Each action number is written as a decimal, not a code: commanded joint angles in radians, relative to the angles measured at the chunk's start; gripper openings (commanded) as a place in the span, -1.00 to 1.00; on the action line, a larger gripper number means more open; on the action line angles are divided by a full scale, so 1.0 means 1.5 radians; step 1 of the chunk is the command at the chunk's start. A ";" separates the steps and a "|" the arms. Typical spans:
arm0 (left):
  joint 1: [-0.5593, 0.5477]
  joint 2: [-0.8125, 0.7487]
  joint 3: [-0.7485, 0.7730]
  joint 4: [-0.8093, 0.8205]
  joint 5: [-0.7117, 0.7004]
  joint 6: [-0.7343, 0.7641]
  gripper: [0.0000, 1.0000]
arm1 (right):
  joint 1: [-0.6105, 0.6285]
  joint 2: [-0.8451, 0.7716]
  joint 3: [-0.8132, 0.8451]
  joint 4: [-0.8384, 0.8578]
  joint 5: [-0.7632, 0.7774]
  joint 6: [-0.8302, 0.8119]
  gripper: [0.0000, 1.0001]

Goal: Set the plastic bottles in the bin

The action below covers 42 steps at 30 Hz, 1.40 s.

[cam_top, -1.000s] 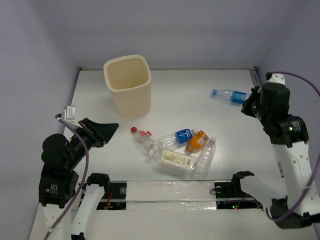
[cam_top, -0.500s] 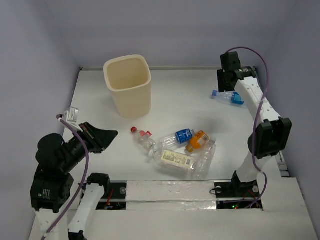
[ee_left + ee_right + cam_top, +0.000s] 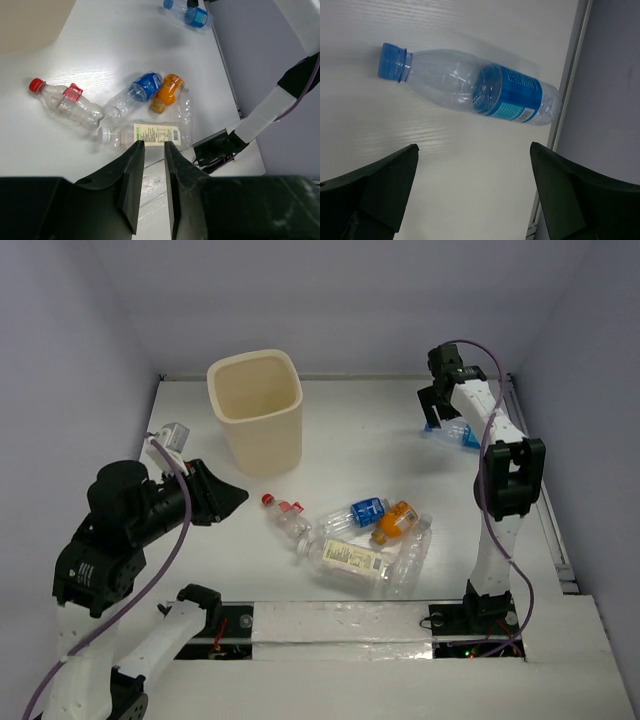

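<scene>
1. Nearest my bases, my left gripper hung over the table. Its fingers were almost pressed together, with nothing between them.
2. Just beyond it, five plastic bottles lay on their sides in a loose heap: the red-capped bottle, the near blue-labelled bottle, the orange bottle, the yellow-labelled bottle and the plain bottle.
3. Farther back on the left, the bin stood upright, a short gap from the heap.
4. Farthest out, my right gripper hovered above the lone bottle. Its fingers were spread wide and held nothing.
5. I judged the step in hand to be the grasp on the lone bottle.
   - The fingers stood off either end of the bottle's long axis, so I judged a wrist turn was needed to set them across the body.
   - I would close on the labelled section, not the neck.
   - The bottle's base lay just beside the table's side rail, so the outer finger needed care there.
6. Only the right wrist view showed this misalignment. Only the top view showed the bin's open mouth, though not its floor, so I could not tell its contents.
</scene>
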 commanded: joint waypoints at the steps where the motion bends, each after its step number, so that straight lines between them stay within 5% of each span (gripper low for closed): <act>1: -0.020 0.032 0.000 -0.001 -0.020 0.024 -0.60 | -0.028 0.018 0.069 0.035 -0.034 -0.071 0.97; 8: -0.034 0.078 0.031 -0.012 -0.065 0.041 -0.60 | -0.101 0.106 0.156 0.025 -0.158 -0.125 1.00; 22: -0.052 0.142 0.071 -0.008 -0.129 0.056 -0.66 | -0.115 0.191 0.208 -0.039 -0.298 -0.173 0.99; 28: -0.064 0.154 0.071 0.015 -0.130 0.051 -0.66 | -0.115 0.111 0.102 -0.011 -0.312 -0.106 0.91; 32: -0.071 0.164 0.069 0.035 -0.109 0.037 -0.68 | -0.115 -0.041 -0.049 0.201 -0.360 0.009 0.87; 39: -0.071 0.146 0.057 0.055 -0.095 0.009 -0.75 | -0.115 -0.103 -0.050 0.150 -0.250 0.039 0.93; 42: -0.071 0.125 0.050 0.056 -0.098 0.000 -0.75 | -0.136 -0.159 -0.135 0.168 -0.180 0.145 0.94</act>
